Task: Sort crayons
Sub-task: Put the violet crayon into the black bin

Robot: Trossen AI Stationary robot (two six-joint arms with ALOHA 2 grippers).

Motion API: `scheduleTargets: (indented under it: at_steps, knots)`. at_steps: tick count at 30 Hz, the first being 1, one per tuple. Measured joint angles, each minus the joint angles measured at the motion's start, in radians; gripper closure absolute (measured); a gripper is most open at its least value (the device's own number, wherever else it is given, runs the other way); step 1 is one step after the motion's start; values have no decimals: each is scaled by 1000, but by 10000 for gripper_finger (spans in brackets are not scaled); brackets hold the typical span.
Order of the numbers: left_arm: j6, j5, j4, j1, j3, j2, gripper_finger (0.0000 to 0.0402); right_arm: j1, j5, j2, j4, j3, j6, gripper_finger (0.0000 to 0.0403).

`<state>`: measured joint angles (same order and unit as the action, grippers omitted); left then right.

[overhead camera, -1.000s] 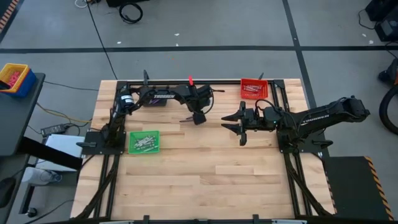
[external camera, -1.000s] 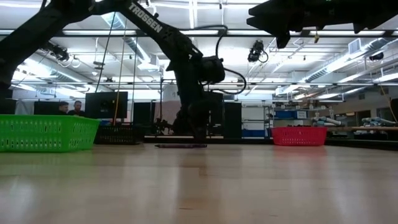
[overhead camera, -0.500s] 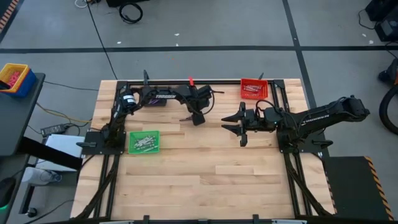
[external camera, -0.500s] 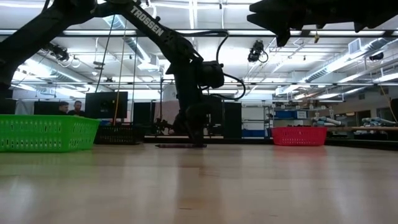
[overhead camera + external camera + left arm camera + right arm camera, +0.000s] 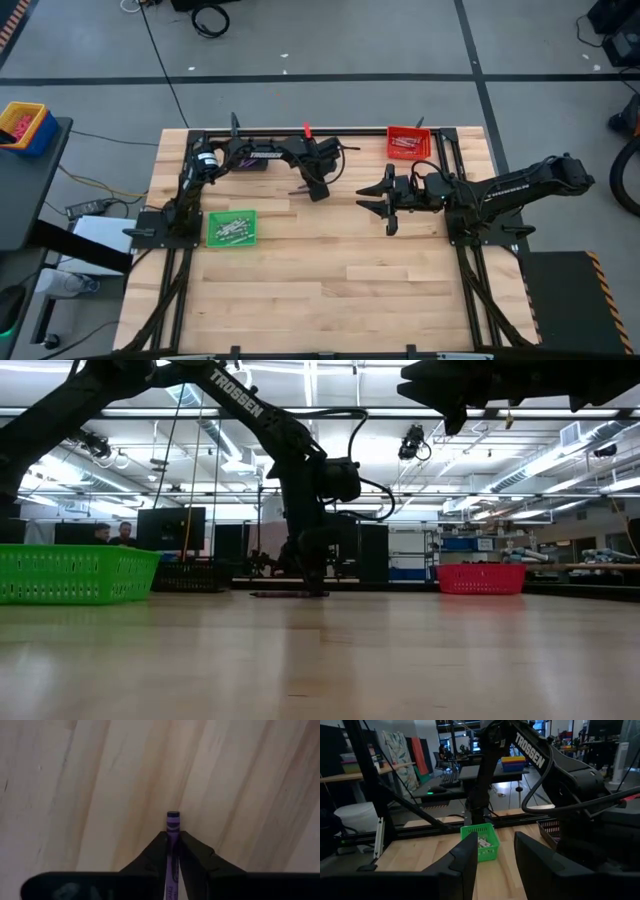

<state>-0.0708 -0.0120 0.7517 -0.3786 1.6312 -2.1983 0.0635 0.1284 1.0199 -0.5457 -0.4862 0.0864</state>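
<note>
A purple crayon lies on the wooden table near its far middle, and my left gripper stands over it, pointing steeply down and shut on it. In the low view the left gripper reaches the tabletop. My right gripper waits level above the table's right half, open, with nothing between its fingers. A green bin holds pale crayons. A red bin at the far right holds reddish ones. My left gripper pinches the purple crayon by its two long sides between its two fingers. The fingers come from above, pointing steeply down, one on either side. The crayon's flat end sticks out past the fingertips. The crayon lies against the tabletop.
A dark bin sits under the left arm at the far edge. Black frame rails run along the table's far edge and both sides. Bare wood covers the near half of the table. People sit in the room behind.
My left gripper has drawn its fingers together on the purple crayon while staying over the same spot on the table. The right arm has kept still.
</note>
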Motion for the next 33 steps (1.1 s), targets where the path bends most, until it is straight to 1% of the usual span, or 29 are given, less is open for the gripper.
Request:
scheduleTargets:
  at_steps: [3,9,13,18,22,25,29,33]
  knots:
    - [-11,4,0,0,-1,0,351,0,0,0,0,0,0,270]
    - [-84,14,10,2,-6,18,352,0,-3,0,0,0,0,270]
    - [-161,16,57,2,-10,82,352,0,-14,0,1,0,-1,270]
    - [-237,17,176,-17,-6,186,352,0,-18,0,11,0,-3,270]
    - [-293,19,297,-69,-5,281,352,0,-18,0,30,0,-2,270]
    - [-334,19,373,-131,-6,327,352,0,-18,0,41,0,0,270]
    - [-364,22,408,-226,-4,374,352,0,-18,0,67,0,4,270]
    - [-384,22,425,-325,-4,378,352,0,-18,0,92,0,26,270]
